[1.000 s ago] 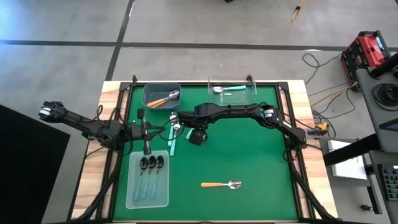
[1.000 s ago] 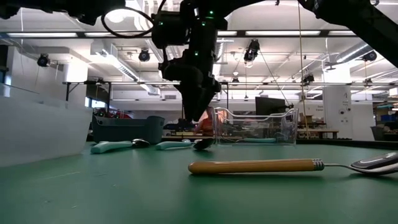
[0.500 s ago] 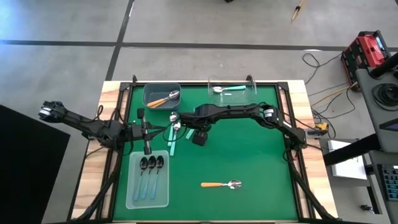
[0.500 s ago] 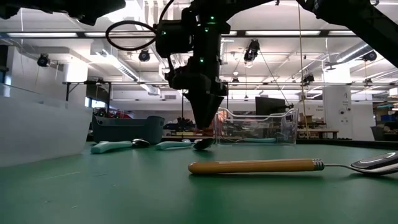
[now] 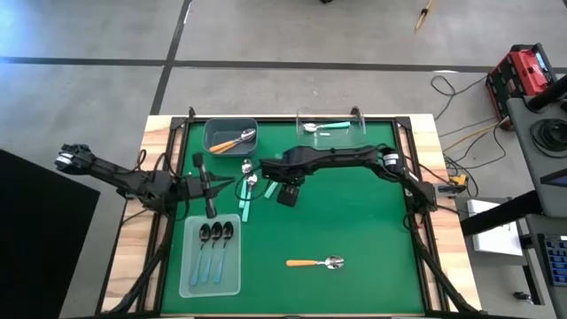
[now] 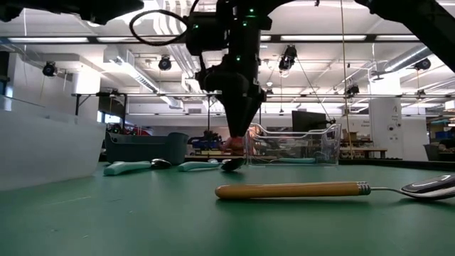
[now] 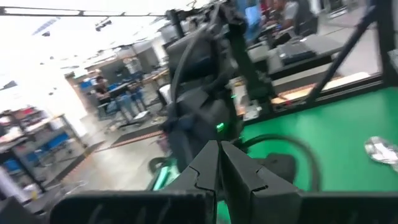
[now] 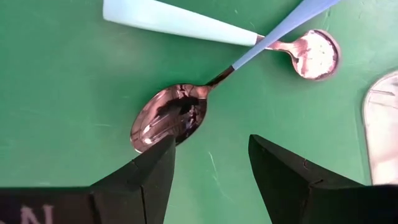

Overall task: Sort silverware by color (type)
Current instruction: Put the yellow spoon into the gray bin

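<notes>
Sorting looks roughly half done from where I sit. Three dark spoons (image 5: 216,233) lie in the clear tray (image 5: 188,282) near the front left, two orange-handled spoons sit in the grey bin (image 5: 213,127) at the back, and a teal-handled spoon (image 5: 321,128) is in the clear bin (image 5: 359,117) beside it.

Left on the green mat (image 5: 354,221): a lone orange-handled spoon (image 5: 315,262) near the front, two teal-handled spoons farther back, and a crossed cluster under my right gripper (image 8: 211,165), namely a dark-bowled spoon (image 8: 171,121) with a thin light-blue handle and a teal-handled spoon (image 8: 217,31).

I have the right gripper's jaws partly open, empty, poised over the dark bowl. The left gripper (image 7: 219,171) waits pinched closed by the mat's left edge.

I judge the overlapping handles the main obstacle.
</notes>
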